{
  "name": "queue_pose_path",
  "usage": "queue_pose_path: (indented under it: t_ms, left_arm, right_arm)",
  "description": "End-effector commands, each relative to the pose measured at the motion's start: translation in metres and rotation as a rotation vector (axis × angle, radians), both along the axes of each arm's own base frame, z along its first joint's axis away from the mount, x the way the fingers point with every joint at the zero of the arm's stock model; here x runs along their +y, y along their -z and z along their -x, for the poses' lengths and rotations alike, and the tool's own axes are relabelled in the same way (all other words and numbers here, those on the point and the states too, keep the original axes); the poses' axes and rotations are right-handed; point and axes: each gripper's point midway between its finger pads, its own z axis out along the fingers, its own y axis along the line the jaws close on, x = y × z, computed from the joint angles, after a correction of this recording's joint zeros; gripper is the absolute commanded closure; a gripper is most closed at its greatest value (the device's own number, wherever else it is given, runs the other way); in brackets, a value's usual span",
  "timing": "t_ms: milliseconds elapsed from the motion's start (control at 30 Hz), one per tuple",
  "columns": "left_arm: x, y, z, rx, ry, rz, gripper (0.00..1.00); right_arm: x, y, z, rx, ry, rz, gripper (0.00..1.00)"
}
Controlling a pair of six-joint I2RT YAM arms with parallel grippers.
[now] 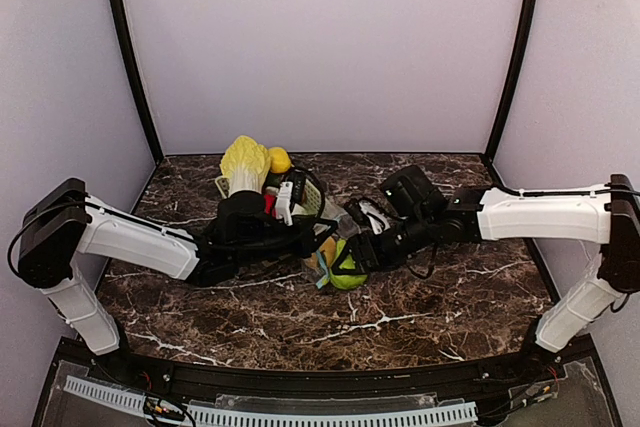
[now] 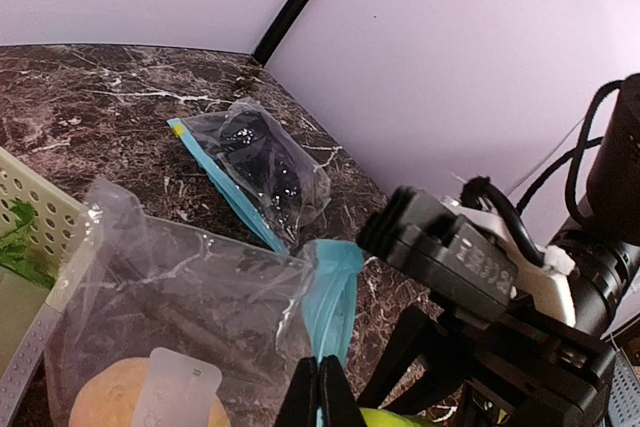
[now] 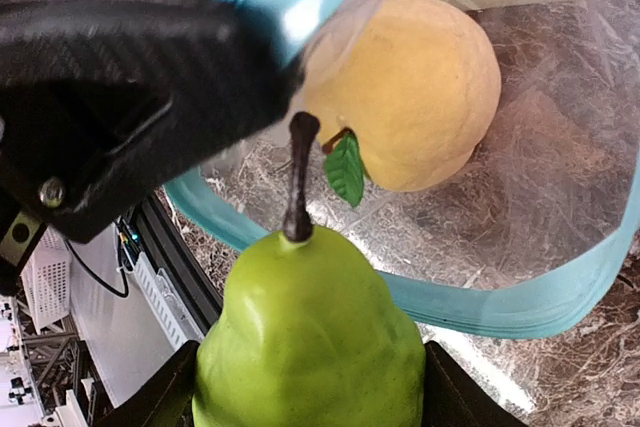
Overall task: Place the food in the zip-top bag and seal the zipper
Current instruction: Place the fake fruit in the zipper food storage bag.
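So the left gripper [image 2: 320, 392] is clenched tight on the blue zipper edge of the zip-top bag [image 2: 190, 297], holding the mouth up off the marble table [image 1: 400, 317]. The peach [image 3: 410, 87] is already inside the bag, at about 1 o'clock in the right wrist view. The right gripper [image 3: 310, 402] is grasping the green fruit [image 3: 310, 327], one finger on each flank, stem pointing to 12 o'clock. The fruit is right at the bag's blue rim, body not inside yet.

From above, the bag is mid-table between the two arms. The basket [image 1: 312, 197] is at 12 o'clock from it and the cabbage [image 1: 245, 162] at 11. The left wrist view also shows a second bag [image 2: 260, 162] lying on the table at 12 o'clock with something dark and glossy in it, can't tell what.
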Motion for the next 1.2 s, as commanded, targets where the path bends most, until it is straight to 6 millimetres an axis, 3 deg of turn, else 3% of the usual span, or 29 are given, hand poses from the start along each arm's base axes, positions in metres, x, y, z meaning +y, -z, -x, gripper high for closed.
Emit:
queue_pose_path:
  t_ms: [0,167,267,533,700,900,1167]
  left_arm:
    - [-0.005,-0.004,0.021,-0.039,0.126,0.014,0.99]
    - [-0.010,0.002,0.038,-0.043,0.234,0.003,0.99]
    - [-0.006,0.013,0.039,-0.009,0.225,-0.031,0.99]
    - [0.007,0.033,0.016,0.153,0.054,-0.093,0.99]
    - [0.028,0.047,-0.011,0.327,-0.105,0.016,0.99]
    - [0.031,0.046,-0.021,0.364,-0.154,0.035,0.99]
    - [0.036,0.040,-0.031,0.368,-0.203,0.045,0.99]
  right_arm:
    - [0.002,-0.004,-0.011,0.063,0.030,-0.021,0.51]
    - [-0.002,-0.005,-0.023,0.104,0.054,-0.041,0.49]
    - [-0.005,-0.008,-0.029,0.107,0.063,-0.055,0.46]
    - [0.003,0.003,-0.047,0.166,0.047,-0.076,0.42]
    - [0.019,0.011,-0.061,0.184,0.043,-0.073,0.39]
    - [0.025,0.011,-0.072,0.171,0.064,-0.077,0.27]
    - [0.019,0.007,-0.069,0.149,0.087,-0.108,0.12]
